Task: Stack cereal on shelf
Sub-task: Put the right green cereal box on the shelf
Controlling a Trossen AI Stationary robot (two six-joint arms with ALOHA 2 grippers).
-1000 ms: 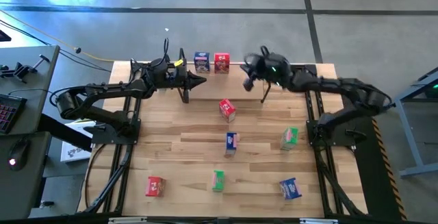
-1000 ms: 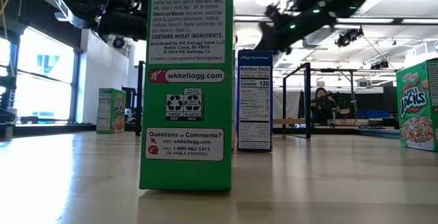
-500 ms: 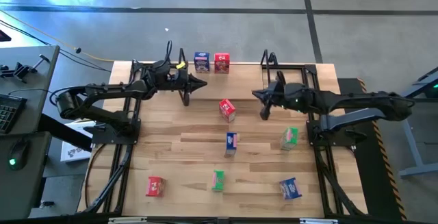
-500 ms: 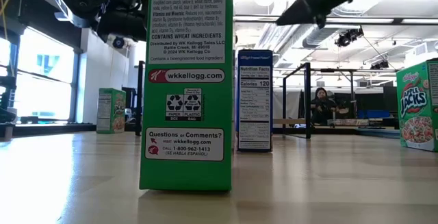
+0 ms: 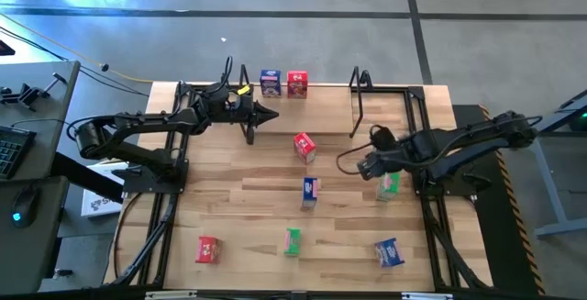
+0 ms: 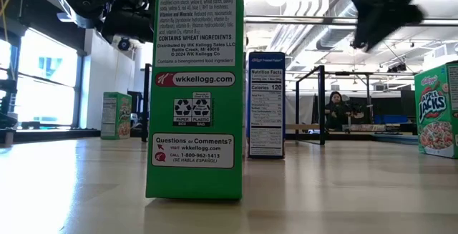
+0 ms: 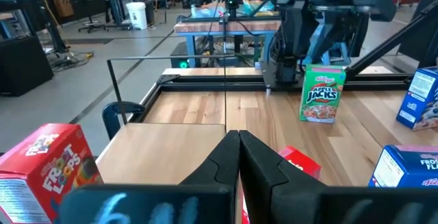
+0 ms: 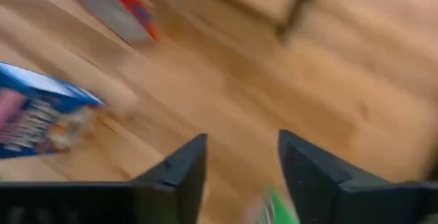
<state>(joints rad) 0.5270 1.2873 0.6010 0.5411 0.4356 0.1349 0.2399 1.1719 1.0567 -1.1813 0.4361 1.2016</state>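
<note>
**Right arm swung from shelf to mid-table; next pick being lined up**

Table: the large plank tabletop (image 5: 229, 167) carries the light wooden shelf board with black wire-frame ends (image 5: 321, 105) at its far edge, unmoved across the last second.

Right arm: a second ago it reached over the shelf's right end. It has since drawn back and come down over the open table, and the right gripper (image 5: 369, 164) now sits just beside the green cardboard cereal box (image 5: 389, 184) on the right side. Its fingers (image 8: 181, 172) stand apart with nothing between them; a sliver of green shows close under them. Judgement: this box is the next one to be taken.

Left arm: the left gripper (image 5: 266, 112) has held its place at the shelf's left end throughout. Its fingers (image 7: 229, 159) are pressed together, empty.

Cereal on the shelf: a small blue box (image 5: 270, 83) and a small red box (image 5: 297, 83) stand side by side at the back edge. Neither has shifted.

Cereal off the shelf: a red box (image 5: 304, 147) just in front of the shelf, a blue box (image 5: 310, 190) at centre, and along the near edge a red box (image 5: 208, 250), a green box (image 5: 293, 241) and a blue box (image 5: 389, 252). Only eight boxes are visible.

Judgement: two placed, six outstanding; the task is in its early part.
</note>
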